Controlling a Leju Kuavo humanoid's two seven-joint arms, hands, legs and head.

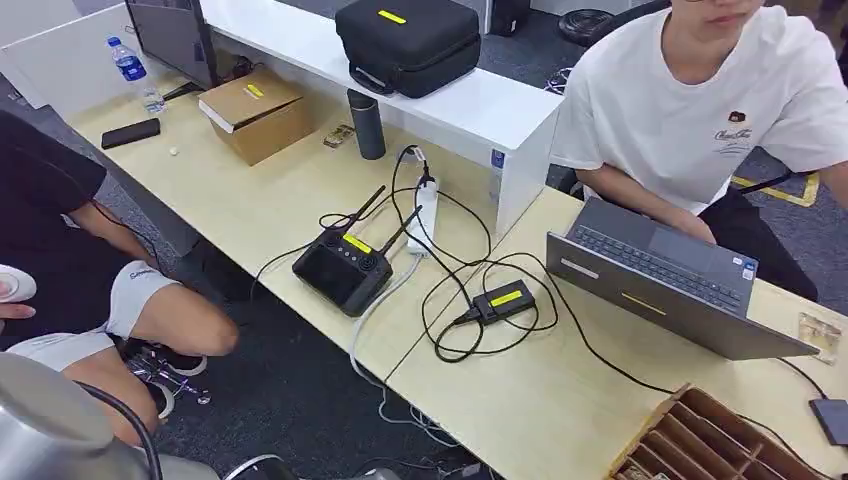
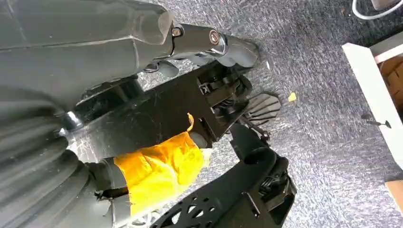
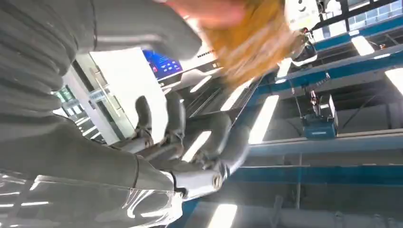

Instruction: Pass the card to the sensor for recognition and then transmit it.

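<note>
My right hand (image 3: 176,142) is raised toward a ceiling with strip lights. Its fingers (image 3: 167,118) stand apart from the thumb (image 3: 202,180) and nothing lies between them. A blurred orange shape (image 3: 242,33) passes close by it; I cannot tell what it is. My left hand (image 2: 142,52) hangs over grey carpet, thumb (image 2: 214,40) stretched out, holding nothing. On the table a small black box with a yellow label (image 1: 503,300) sits on a cable. A flat dark grey piece (image 1: 832,420) lies at the table's right edge. I cannot pick out a card.
An open laptop (image 1: 660,285) stands at the right with a seated person in a white shirt (image 1: 700,100) behind it. A black controller (image 1: 342,268), a power strip (image 1: 425,215) and looping cables fill the middle. A wooden slotted rack (image 1: 710,440) sits front right. Another person (image 1: 70,280) sits at left.
</note>
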